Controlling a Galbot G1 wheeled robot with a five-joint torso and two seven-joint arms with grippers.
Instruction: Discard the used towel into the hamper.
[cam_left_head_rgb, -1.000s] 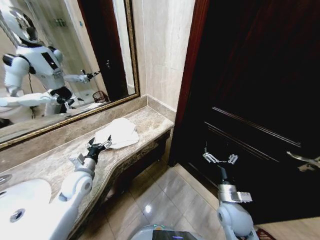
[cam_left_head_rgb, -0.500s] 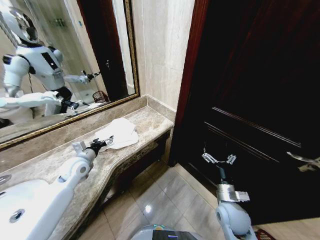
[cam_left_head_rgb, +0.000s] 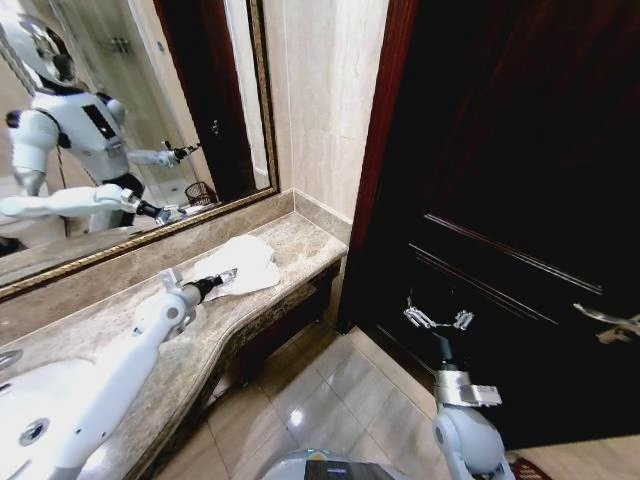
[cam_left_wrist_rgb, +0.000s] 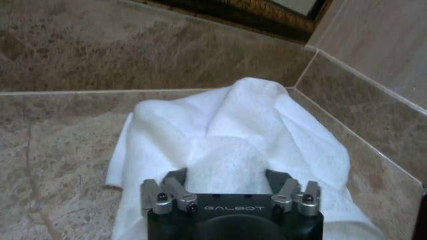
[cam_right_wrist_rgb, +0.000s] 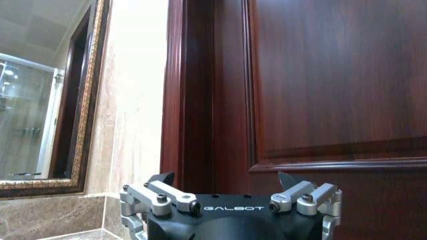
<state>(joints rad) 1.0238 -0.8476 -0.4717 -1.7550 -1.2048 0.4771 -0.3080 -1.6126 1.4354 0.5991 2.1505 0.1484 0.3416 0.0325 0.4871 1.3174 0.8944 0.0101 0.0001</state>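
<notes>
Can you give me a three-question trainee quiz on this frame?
1. True or false: the towel lies on the marble counter.
2. Which pincer is at the towel? A) left pincer B) right pincer
3. Fill in: the right pincer hangs open in front of the dark wooden ____.

Key: 1 true. 2 A; in the left wrist view its fingers are spread around a raised fold of towel. 3 door.
</notes>
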